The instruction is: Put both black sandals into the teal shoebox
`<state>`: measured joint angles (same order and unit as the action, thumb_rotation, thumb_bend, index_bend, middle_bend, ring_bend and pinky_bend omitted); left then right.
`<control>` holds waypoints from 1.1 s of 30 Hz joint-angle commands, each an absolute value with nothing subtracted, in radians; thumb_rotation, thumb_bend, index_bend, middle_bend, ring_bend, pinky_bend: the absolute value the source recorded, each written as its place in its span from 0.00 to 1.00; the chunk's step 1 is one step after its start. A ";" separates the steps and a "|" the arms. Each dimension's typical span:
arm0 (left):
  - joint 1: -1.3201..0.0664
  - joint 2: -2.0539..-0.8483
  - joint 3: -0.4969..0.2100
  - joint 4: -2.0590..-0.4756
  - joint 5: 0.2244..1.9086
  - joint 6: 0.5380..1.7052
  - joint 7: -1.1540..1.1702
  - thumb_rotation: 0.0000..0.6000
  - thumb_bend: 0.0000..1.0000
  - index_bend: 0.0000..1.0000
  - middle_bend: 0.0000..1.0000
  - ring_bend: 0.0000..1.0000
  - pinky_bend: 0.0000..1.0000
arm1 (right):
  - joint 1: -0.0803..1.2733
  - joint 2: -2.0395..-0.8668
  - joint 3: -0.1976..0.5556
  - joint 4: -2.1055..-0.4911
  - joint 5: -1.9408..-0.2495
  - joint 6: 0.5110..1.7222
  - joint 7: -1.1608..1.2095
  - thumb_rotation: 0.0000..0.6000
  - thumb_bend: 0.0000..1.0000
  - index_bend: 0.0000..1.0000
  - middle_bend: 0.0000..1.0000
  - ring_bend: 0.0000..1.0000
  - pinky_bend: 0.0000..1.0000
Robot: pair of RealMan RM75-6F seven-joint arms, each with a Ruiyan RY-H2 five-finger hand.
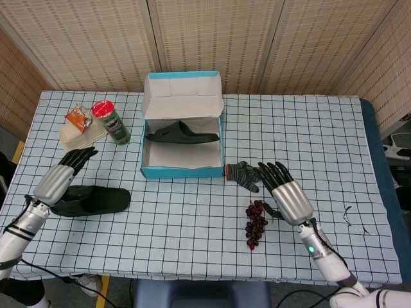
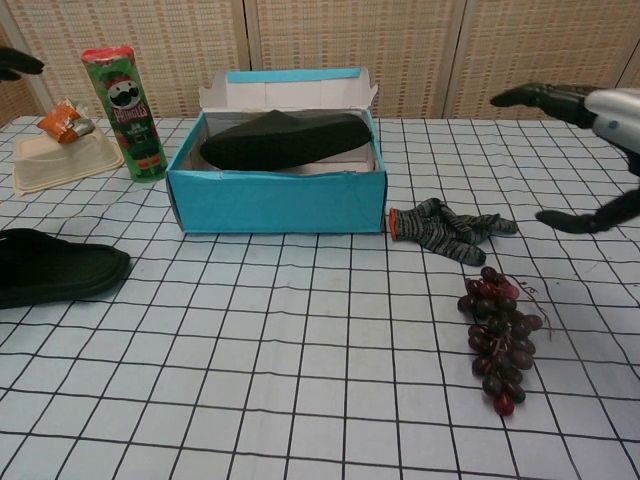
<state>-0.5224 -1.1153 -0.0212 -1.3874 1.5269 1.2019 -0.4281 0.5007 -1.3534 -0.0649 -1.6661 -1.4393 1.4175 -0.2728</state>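
Note:
One black sandal lies inside the teal shoebox, tilted against its back wall; the chest view shows the sandal above the box's front wall. The other black sandal lies flat on the table at the front left, also visible low on the left. My left hand hovers just beside this sandal's left end, fingers spread and holding nothing. My right hand is raised over the table right of the box, fingers apart and empty.
A striped glove lies by the box's front right corner, with a bunch of dark grapes in front of it. A green chips can, a snack bag and a beige container stand at the back left.

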 commanded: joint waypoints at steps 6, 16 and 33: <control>-0.457 -1.211 0.028 -1.278 1.500 1.181 -0.312 1.00 0.36 0.00 0.00 0.00 0.00 | 0.337 -1.283 -0.152 -1.715 -1.542 1.544 -0.256 1.00 0.20 0.00 0.00 0.00 0.00; -0.468 -1.224 0.050 -1.264 1.418 0.992 -0.270 1.00 0.33 0.00 0.00 0.00 0.00 | 0.299 -1.212 -0.116 -1.761 -1.569 1.544 -0.209 1.00 0.20 0.00 0.00 0.00 0.00; -0.488 -1.282 0.042 -1.160 1.381 0.855 -0.296 1.00 0.33 0.00 0.00 0.00 0.01 | 0.286 -1.193 -0.073 -1.786 -1.574 1.445 -0.183 1.00 0.20 0.00 0.00 0.00 0.00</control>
